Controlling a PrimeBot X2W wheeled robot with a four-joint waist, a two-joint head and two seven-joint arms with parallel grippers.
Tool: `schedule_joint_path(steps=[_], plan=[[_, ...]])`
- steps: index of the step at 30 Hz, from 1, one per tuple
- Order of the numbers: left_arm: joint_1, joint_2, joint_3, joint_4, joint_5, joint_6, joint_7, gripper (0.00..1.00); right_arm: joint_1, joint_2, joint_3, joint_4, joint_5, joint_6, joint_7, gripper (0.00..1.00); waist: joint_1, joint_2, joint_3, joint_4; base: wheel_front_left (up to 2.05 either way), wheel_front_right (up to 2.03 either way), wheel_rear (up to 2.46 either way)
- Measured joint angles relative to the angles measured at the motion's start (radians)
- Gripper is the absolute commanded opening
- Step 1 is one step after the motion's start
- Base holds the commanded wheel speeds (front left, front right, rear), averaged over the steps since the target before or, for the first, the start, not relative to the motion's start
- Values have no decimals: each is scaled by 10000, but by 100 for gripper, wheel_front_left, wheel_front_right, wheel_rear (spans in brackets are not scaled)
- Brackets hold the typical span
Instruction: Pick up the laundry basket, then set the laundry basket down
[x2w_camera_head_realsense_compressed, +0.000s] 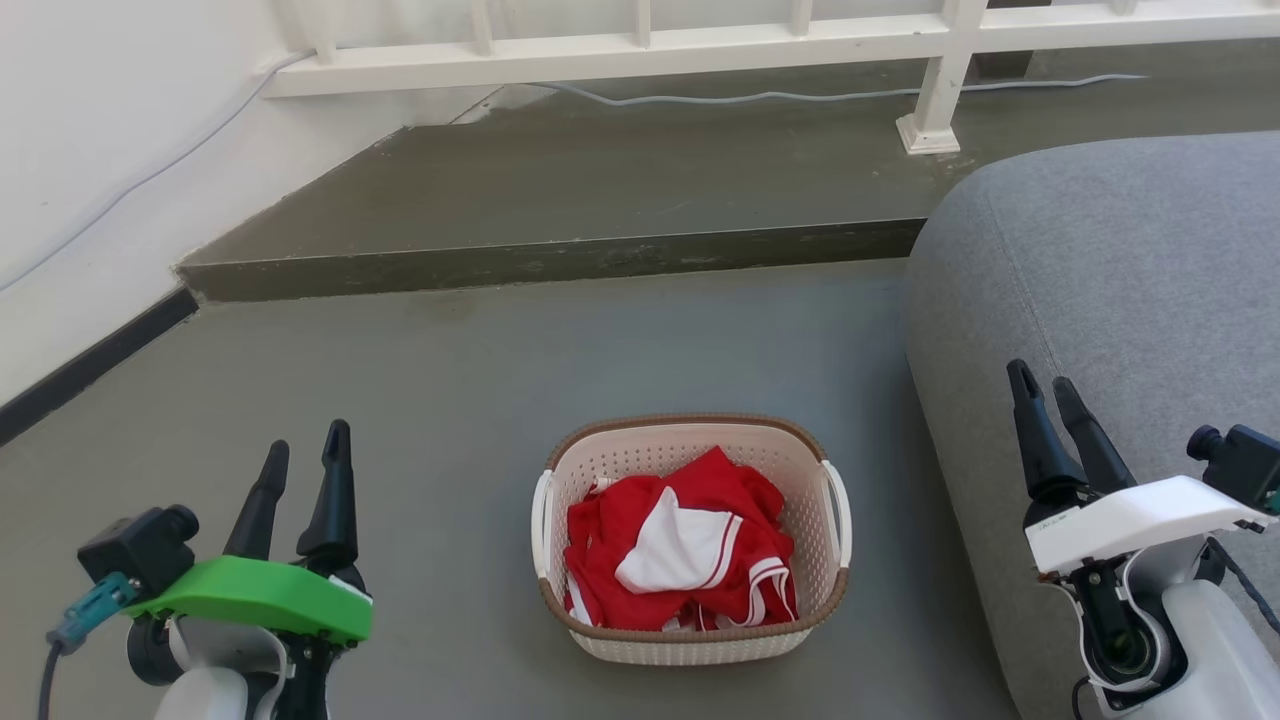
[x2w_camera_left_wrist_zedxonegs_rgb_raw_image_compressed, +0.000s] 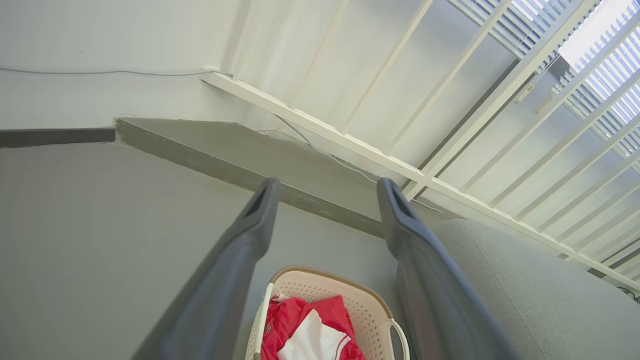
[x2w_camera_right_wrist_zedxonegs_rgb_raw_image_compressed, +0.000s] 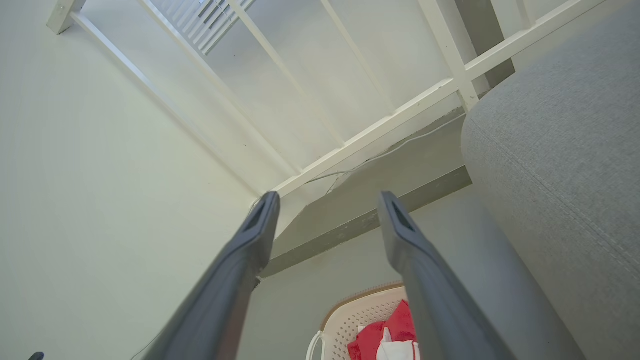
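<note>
While the left gripper (x2w_camera_head_realsense_compressed: 307, 445) and right gripper (x2w_camera_head_realsense_compressed: 1043, 380) hang empty, fingers parted, the laundry basket (x2w_camera_head_realsense_compressed: 690, 645) sits on the floor between them, left of the sofa (x2w_camera_head_realsense_compressed: 1100, 280), probably light and stiff, best gripped by its side handles (x2w_camera_head_realsense_compressed: 838, 515).

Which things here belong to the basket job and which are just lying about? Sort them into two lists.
For the job: laundry basket, holding red and white clothes; left gripper and right gripper, both open.
Just lying about: grey sofa, white railing, cable, raised step.
</note>
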Motion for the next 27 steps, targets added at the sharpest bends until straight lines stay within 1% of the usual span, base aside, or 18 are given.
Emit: schedule_joint_path(steps=[7,17,18,27], plan=[[0,-42,-190,-46,1026,46,-247,100,-7,-2,176,-84,-1058,-201,-232,100,0,0,27,5,0,0,0],[0,-88,-265,-267,2414,52,-614,100,-25,-2,397,-184,-2399,-232,-571,100,0,0,66,23,0,0,0],[0,-90,-274,-284,2581,52,-639,100,-33,0,420,-192,-2514,-299,-623,100,0,0,71,23,0,0,0],[0,-171,-416,-357,3781,50,-938,100,-112,2,502,-257,-3699,-303,-924,100,0,0,117,23,0,0,0]])
